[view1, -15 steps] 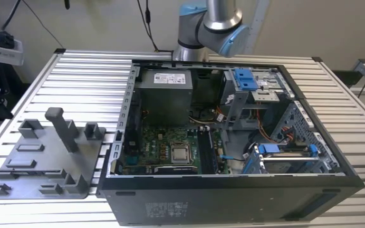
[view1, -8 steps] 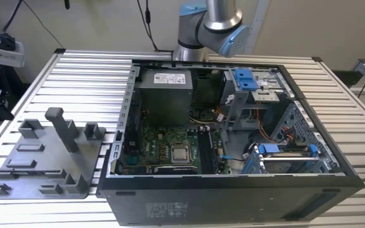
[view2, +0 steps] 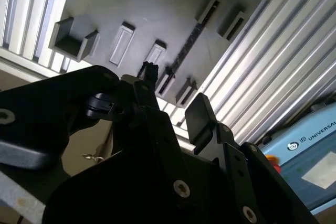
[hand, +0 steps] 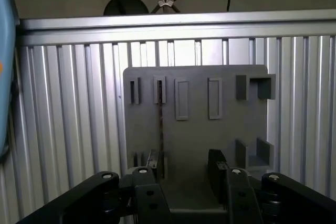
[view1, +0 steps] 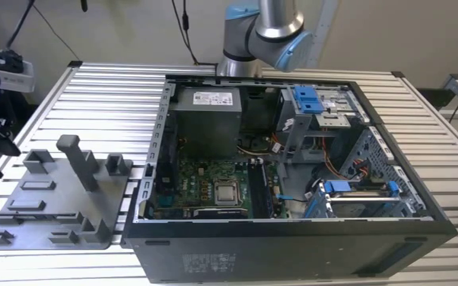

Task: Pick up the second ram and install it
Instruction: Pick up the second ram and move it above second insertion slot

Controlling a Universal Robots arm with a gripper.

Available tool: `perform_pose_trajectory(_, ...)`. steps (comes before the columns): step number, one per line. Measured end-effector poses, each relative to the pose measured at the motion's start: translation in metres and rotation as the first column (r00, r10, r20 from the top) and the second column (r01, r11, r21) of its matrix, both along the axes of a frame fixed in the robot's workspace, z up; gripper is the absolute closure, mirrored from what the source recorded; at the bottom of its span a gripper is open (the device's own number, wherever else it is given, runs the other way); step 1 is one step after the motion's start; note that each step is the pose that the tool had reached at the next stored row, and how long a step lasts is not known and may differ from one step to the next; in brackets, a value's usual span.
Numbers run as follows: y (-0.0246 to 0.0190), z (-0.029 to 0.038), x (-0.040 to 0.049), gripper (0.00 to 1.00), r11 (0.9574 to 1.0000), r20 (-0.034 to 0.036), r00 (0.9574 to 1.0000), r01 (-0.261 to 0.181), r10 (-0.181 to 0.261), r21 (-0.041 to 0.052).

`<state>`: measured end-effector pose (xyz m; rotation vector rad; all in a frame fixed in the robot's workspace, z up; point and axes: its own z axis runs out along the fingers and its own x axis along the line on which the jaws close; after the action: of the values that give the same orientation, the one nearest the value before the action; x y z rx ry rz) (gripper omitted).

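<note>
The gripper (view2: 174, 97) hangs above a grey fixture plate (view2: 157, 14), its two black fingers (view2: 198, 115) spread apart with nothing between them. Just beyond the gripper, the second ram (view2: 188, 43) stands on edge in the plate's slots, not touching it. The plate lies on the ribbed bench (view2: 273, 61). A blue pendant (view2: 307, 153) sits beside the gripper's body.

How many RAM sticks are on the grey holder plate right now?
1. The second ram stands on edge in one slot pair of the grey holder plate, close to the open gripper. The neighbouring slots look empty, and nothing seems to hide another stick.
</note>
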<state>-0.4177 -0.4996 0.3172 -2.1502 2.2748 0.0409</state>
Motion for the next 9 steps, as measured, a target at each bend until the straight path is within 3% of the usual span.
perform_pose_trajectory(9,-0.0026,-0.0108,0.0,0.5,1.0,-0.0129,0.9999,-0.005,0.005,-0.001)
